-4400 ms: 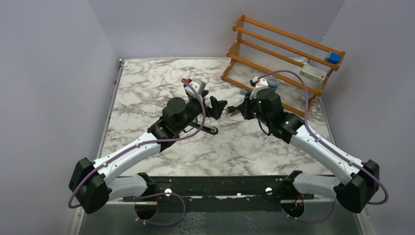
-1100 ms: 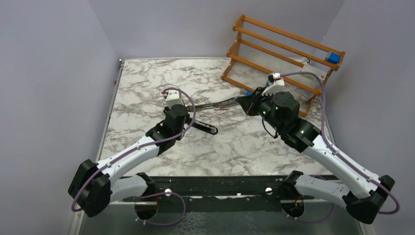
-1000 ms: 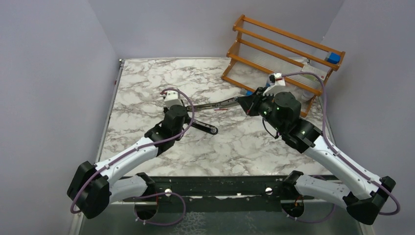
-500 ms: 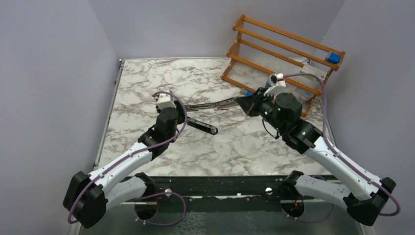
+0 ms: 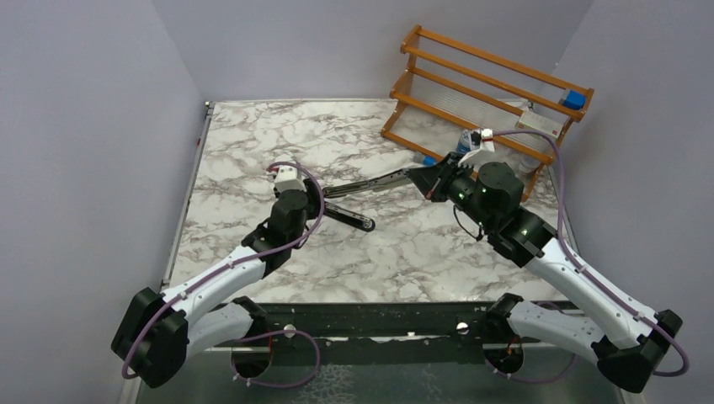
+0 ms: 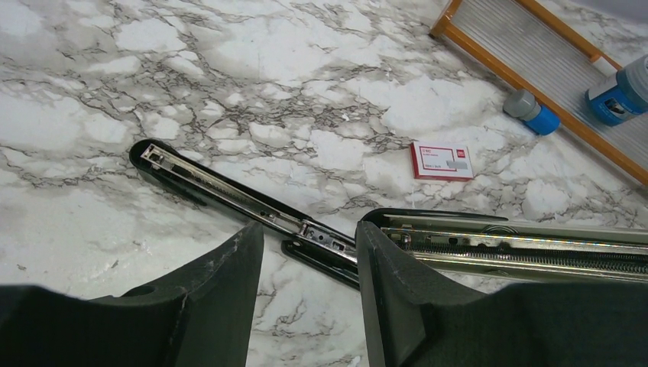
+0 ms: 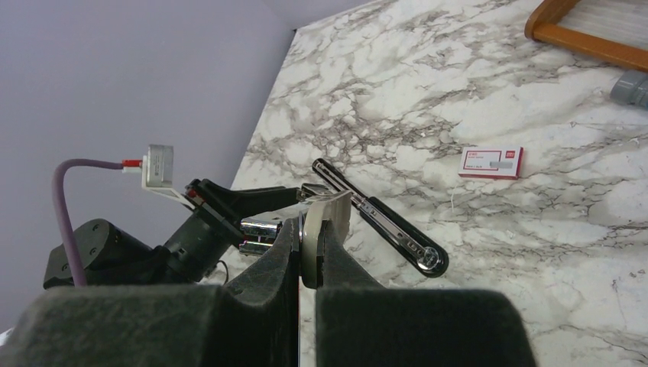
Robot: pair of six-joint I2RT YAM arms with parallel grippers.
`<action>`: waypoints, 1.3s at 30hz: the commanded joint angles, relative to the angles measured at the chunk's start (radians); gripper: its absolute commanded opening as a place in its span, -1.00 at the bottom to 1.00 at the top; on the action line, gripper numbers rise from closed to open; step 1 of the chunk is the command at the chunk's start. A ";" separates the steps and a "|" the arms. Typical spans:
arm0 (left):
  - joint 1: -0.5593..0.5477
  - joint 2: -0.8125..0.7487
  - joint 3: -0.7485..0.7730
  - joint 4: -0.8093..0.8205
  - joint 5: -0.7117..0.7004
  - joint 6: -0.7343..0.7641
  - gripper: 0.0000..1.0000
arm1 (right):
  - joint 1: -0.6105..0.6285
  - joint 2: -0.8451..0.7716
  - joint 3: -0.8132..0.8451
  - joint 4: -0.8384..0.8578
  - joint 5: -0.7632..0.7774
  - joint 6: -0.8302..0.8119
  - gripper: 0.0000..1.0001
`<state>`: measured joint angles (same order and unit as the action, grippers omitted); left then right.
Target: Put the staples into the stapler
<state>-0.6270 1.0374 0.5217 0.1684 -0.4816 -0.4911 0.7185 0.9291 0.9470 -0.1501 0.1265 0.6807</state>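
Note:
The black stapler lies hinged open in mid-table. Its base [image 5: 349, 217] rests flat with the silver channel up [image 6: 229, 191]. A second open stapler slants up to the right, spring channel showing [image 6: 520, 246]. My right gripper [image 5: 434, 177] is shut on that second stapler's pale end [image 7: 327, 222] and holds it off the table. My left gripper [image 5: 310, 202] is open and empty at the held stapler's free end, not touching. The pink-red staple box [image 6: 441, 160] lies flat on the marble beyond the stapler, and also shows in the right wrist view [image 7: 493, 163].
A wooden rack [image 5: 488, 93] stands at the back right with a white box [image 5: 539, 124] and a blue block [image 5: 574, 100] on it. A blue-capped bottle [image 6: 619, 92] and a grey-blue cap [image 6: 532, 111] sit at the rack's foot. Purple walls close in on three sides.
My right gripper has drawn the second stapler a little to the right and higher. My left gripper has moved left and down to the held stapler's free end. The black stapler has not moved.

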 commanded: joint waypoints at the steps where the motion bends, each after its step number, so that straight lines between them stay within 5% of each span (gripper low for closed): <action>1: 0.009 -0.001 -0.006 0.036 0.015 0.009 0.03 | -0.005 -0.035 0.015 0.150 -0.033 0.057 -0.99; 19: 0.013 0.072 -0.046 0.143 0.117 -0.004 0.47 | -0.014 -0.040 0.012 0.187 -0.081 0.107 -0.99; 29: 0.042 -0.082 0.026 0.056 0.024 0.206 0.91 | -0.015 -0.035 0.016 0.079 0.065 -0.027 -0.99; 31: 0.051 -0.127 0.038 0.078 0.103 0.297 0.98 | -0.014 -0.027 0.012 0.066 0.066 -0.046 -0.99; 39: 0.053 -0.254 0.090 0.109 0.785 0.695 0.98 | -0.015 0.043 -0.022 0.182 -0.148 -0.057 -0.98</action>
<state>-0.5735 0.8436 0.5797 0.2581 -0.1200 -0.0593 0.7048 0.9413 0.9348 -0.1276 0.1127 0.6266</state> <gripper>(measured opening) 0.989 0.055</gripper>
